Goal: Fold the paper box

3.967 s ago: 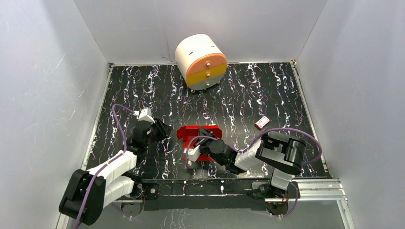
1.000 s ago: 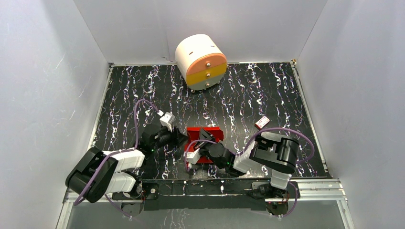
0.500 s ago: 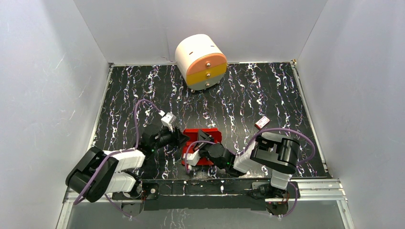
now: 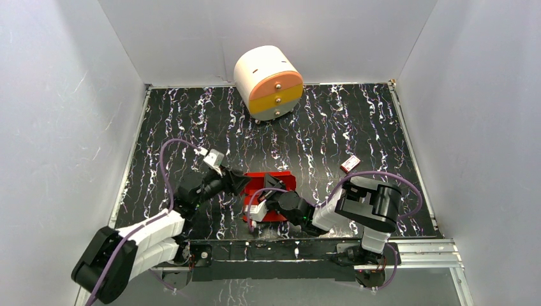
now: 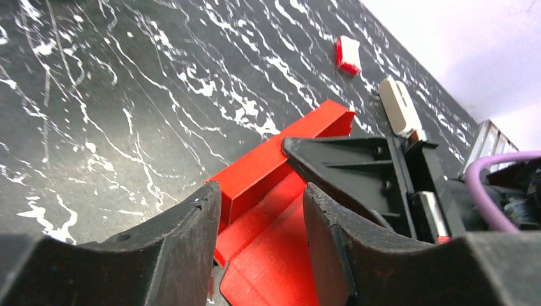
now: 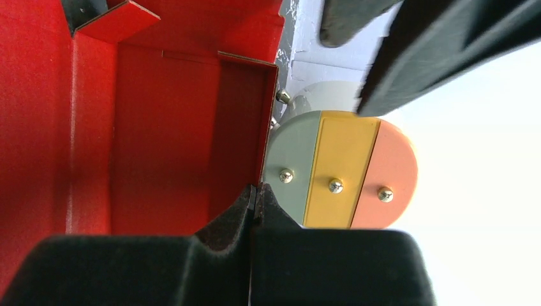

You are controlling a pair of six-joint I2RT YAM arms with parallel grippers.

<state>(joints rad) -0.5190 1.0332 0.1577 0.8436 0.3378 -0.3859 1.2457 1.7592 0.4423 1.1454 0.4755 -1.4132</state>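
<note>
Pale grey walls [image 4: 64, 95] close in our black, white-veined table [image 4: 357, 121], and at its far edge sits the round white drawer unit with orange, yellow and grey fronts [image 4: 268, 81]. Near the front, between the two arms, we see the bright red card paper box [image 4: 288, 180] lying opened up, with side walls standing. The right pincer [image 6: 255, 194] reaches in from the right and is clenched tight on the edge of one red wall, the thin card nipped between its pads. On the box's left side the left pincer [image 5: 261, 191] is released, fingers apart, with the end of a raised red wall in the gap between them. Off to the right, well apart from the box, a small red-and-white packet [image 4: 349, 164] lies flat on the table.
</note>
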